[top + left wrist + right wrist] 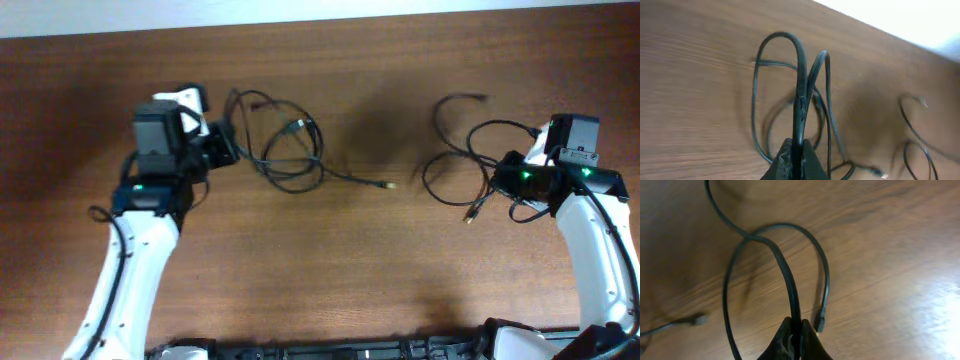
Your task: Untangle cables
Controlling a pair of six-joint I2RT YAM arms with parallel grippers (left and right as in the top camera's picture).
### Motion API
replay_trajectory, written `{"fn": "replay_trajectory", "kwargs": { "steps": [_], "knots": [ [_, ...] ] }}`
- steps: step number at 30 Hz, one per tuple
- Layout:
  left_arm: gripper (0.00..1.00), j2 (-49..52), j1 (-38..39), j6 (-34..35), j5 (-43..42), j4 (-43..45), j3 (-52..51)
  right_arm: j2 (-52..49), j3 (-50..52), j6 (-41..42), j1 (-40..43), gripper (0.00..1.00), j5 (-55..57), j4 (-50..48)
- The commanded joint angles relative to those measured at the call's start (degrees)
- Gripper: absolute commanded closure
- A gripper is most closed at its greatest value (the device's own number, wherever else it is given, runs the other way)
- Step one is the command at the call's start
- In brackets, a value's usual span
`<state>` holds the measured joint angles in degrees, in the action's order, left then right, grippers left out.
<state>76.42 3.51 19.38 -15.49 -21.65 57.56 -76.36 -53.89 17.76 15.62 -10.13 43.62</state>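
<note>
Your left gripper (796, 146) is pinched shut on what looks like two strands of the left cable (801, 85). The right gripper (796, 325) is clamped on one strand of the right cable (788, 285), with a plug (820, 322) just beside the fingers. Yank hard and I reckon the crossed loop past the right pinch cinches into a knot, and same deal with the left's overlapping coils. Further out the two bundles lie well apart on the table (330, 280), so dragging either inward risks re-tangling them.
</note>
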Motion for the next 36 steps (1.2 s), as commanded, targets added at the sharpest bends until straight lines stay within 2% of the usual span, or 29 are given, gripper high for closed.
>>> {"fn": "replay_trajectory", "kwargs": {
  "steps": [1,4,10,13,15,16,18,20,23,26,28,29,30,31,32,33,34,36],
  "knots": [
    [1.0,5.29,5.7,-4.31,-1.66,-0.35,0.66,0.42,-0.79,-2.71,0.31,0.96,5.07,-1.05],
    [1.0,8.94,9.22,-4.31,-1.7,-0.39,0.66,2.25,-3.91,2.32,3.76,0.96,17.4,0.96],
    [1.0,11.13,15.23,-5.84,-1.05,-0.28,0.66,8.17,-7.32,11.52,22.67,0.96,17.59,1.99],
    [1.0,11.13,15.26,-5.84,-1.09,-0.28,0.66,8.07,-7.3,11.47,26.75,0.93,12.35,0.83],
    [1.0,11.13,15.26,-5.84,-1.18,-0.33,0.66,8.07,-7.3,11.47,26.77,0.19,5.9,-1.16],
    [1.0,11.13,15.26,-5.84,-1.29,-0.31,0.66,8.07,-7.3,11.04,26.77,0.07,-0.46,-2.01],
    [1.0,11.13,15.26,-5.81,-1.33,-0.11,0.66,8.07,-7.3,6.93,26.08,0.07,-11.08,-2.54],
    [1.0,11.13,15.78,-5.84,-1.75,0.24,0.66,8.07,-7.3,2.51,22.62,0.07,-16.41,-1.33],
    [1.0,11.13,17.99,-8.09,-1.73,1.64,0.66,8.02,-7.3,-2.25,15.23,0.07,-16.44,2.64],
    [1.0,11.13,21.29,-13.38,-1.68,3.13,0.66,6.97,-7.3,-10.1,3.82,0.07,-16.44,5.03],
    [0.92,11.13,22.12,-15.87,-1.73,2.6,0.66,5.86,-7.3,-13.4,-3.19,0.07,-16.39,5.03],
    [0.96,11.13,22.25,-16.26,-1.75,2.51,0.66,5.07,-7.3,-14.82,-6.6,0.07,-16.28,4.59],
    [0.89,11.13,22.23,-16.26,-1.7,2.51,0.66,3.74,-7.3,-16.9,-10.69,0.07,-16.2,4.13],
    [0.65,11.13,22.23,-16.61,-1.62,2.51,0.66,2.71,-7.3,-17.38,-13.0,0.07,-16.09,3.72],
    [0.48,11.1,22.21,-17.97,-0.37,2.51,0.66,1.38,-7.3,-17.35,-15.19,0.07,-16.02,3.19],
    [0.39,11.1,22.21,-19.43,3.65,2.47,0.66,-0.44,-7.3,-17.33,-17.59,0.07,-16.04,2.64],
    [0.37,10.99,21.73,-19.41,8.61,2.27,0.66,-2.19,-7.3,-17.33,-19.43,0.07,-16.04,2.36],
    [0.34,10.71,19.26,-18.93,9.75,2.01,0.68,-5.4,-7.3,-17.31,-22.23,0.09,-16.24,1.75]
  ]
}}
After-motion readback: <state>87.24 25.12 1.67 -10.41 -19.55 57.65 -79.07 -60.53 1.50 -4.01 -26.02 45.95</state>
